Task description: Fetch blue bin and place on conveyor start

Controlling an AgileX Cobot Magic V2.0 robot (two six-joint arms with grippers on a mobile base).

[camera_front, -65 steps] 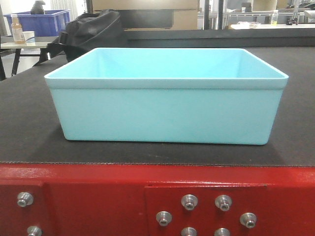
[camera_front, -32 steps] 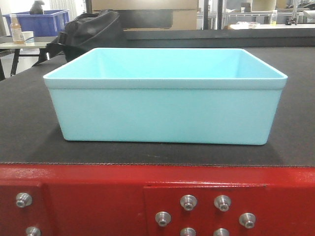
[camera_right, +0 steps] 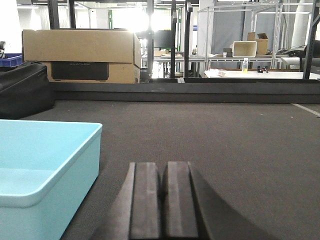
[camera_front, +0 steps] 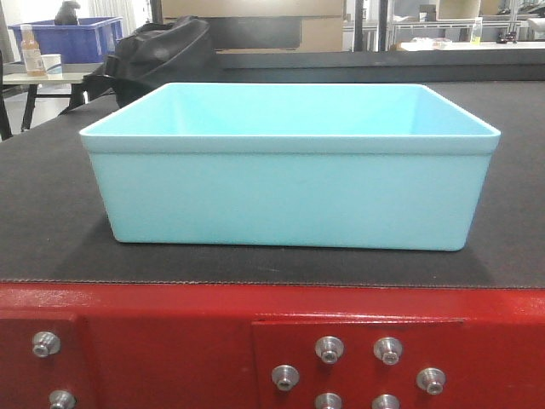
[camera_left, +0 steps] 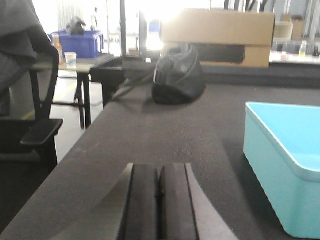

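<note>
The left end effector (camera_left: pixel 159 200) is sitting with its two dark pads pressed together, gripping nothing, low over the black belt (camera_left: pixel 165 135) with the blue bin (camera_left: pixel 285 165) off to its right and apart from it. The right end effector (camera_right: pixel 160 205) is likewise closed on nothing, with the same bin to its left, near but not touching.

The bin is resting flat and upright on the belt, open side up and empty as far as the views show, just behind the red frame (camera_front: pixel 170 332) with its silver bolts (camera_front: pixel 329 348). Judging from this, the placing looks essentially done: the bin is sitting at the conveyor's start with both arms off it, and at most a retreat is remaining.

In the front view its long axis is running left to right, parallel to the red edge, with one long wall facing the camera squarely.

Farther back, a black bag (camera_front: pixel 157 51) is lying on the belt.
</note>
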